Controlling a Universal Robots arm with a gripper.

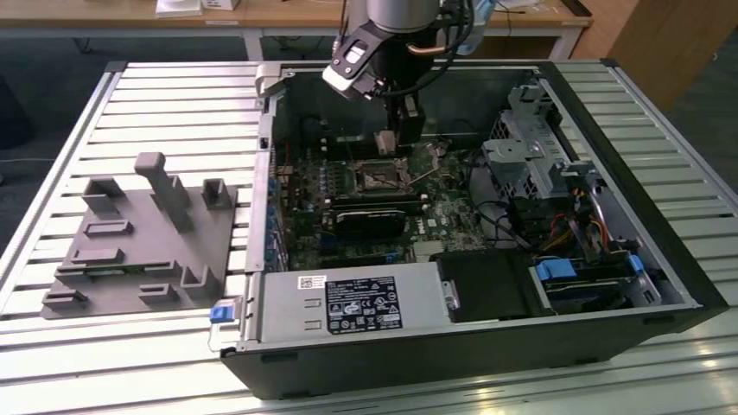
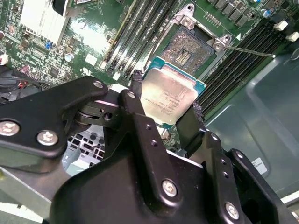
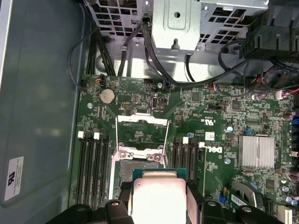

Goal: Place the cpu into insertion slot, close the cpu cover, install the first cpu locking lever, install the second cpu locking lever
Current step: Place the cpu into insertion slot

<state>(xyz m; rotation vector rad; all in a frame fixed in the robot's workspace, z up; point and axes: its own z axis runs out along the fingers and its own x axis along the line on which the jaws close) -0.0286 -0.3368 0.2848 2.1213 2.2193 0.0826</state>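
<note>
Cpu (image 2: 170,95) pinched at opposite edges by claw (image 2: 167,98), held over green motherboard (image 3: 210,107), not seated in the bare insertion slot (image 2: 187,49). Cpu cover (image 3: 142,119) swung open. Exterior view: claw at slot's 12 o'clock.

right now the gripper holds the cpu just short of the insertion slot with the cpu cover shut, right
No: the cpu cover stands open, as the first wrist view shows. The gripper does hold the cpu short of the insertion slot.
</note>
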